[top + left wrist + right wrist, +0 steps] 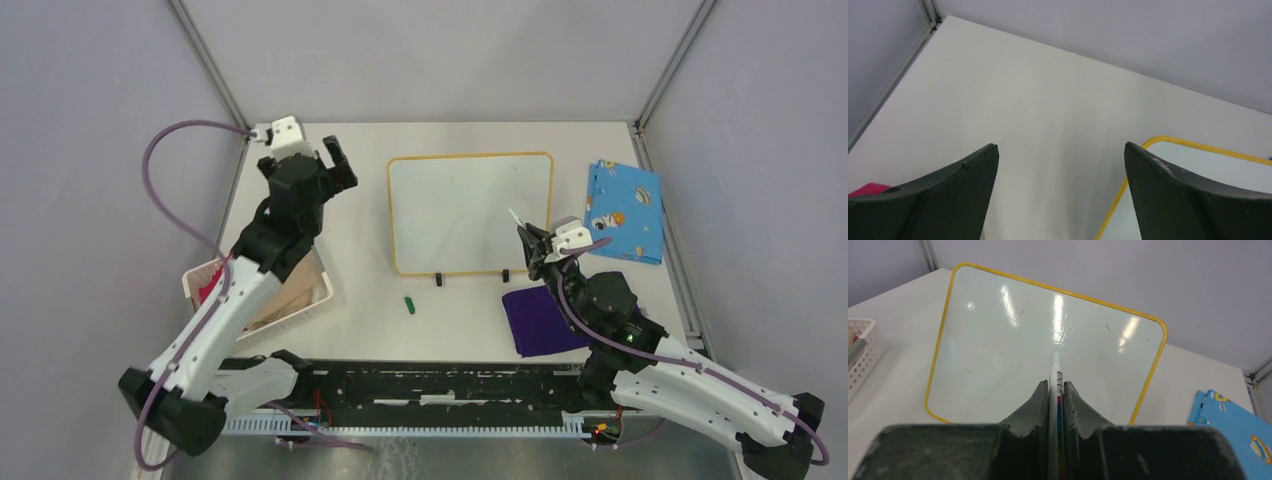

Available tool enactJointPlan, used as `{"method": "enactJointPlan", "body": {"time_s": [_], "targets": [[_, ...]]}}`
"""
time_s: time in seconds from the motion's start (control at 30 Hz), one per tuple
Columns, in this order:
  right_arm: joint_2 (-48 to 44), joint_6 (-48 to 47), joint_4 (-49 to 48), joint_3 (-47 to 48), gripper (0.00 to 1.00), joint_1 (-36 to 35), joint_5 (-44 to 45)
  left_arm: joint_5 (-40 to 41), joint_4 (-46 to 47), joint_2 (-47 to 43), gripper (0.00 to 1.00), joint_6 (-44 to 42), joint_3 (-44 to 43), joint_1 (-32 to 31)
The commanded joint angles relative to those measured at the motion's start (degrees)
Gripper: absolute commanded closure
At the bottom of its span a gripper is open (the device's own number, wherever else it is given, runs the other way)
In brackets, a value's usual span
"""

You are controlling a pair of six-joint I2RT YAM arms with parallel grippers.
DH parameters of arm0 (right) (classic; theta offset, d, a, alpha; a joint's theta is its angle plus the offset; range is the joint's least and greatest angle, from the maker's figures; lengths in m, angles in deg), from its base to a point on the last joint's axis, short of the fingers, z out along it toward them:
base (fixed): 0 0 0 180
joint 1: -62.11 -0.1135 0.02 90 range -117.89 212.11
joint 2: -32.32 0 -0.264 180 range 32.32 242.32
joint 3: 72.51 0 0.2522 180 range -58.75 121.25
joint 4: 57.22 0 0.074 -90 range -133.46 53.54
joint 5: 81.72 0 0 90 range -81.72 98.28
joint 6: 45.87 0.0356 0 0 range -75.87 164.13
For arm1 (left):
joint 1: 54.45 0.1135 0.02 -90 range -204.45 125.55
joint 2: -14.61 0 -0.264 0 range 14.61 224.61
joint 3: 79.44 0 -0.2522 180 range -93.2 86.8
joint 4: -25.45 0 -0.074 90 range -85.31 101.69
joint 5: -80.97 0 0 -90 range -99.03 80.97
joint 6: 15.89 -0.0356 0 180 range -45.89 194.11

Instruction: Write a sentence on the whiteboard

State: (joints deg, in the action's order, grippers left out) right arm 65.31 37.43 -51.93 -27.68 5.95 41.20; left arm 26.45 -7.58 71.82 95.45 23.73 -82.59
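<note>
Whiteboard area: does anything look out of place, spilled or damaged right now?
A small green piece, perhaps a pen cap, lies loose on the table in front of the whiteboard. The board carries only faint scuffs and no writing. Nothing else stands out.

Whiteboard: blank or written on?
Blank: the whiteboard shows only glare and faint scuffs, no words. The marker in the right claw points at it; tip contact cannot be told.
</note>
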Motion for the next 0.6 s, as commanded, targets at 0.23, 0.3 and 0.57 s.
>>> {"method": "enactJointPlan", "body": {"time_s": [0.23, 0.3, 0.57], "targets": [[-0.04, 0.58, -1.31, 2.88, 1.0, -0.19, -1.26, -25.2, 25.8, 5.1, 0.02, 0.16, 13.75, 6.46], [0.17, 0.29, -1.52, 2.86, 1.0, -0.25, -0.86, -27.88, 32.25, 3.14, 0.03, -0.24, 19.05, 6.44], [3.41, 0.02, -3.22, 2.84, 1.0, -0.22, -1.6, -50.82, 31.96, 12.3, 0.0, 7.01, 14.0, 15.55]]}}
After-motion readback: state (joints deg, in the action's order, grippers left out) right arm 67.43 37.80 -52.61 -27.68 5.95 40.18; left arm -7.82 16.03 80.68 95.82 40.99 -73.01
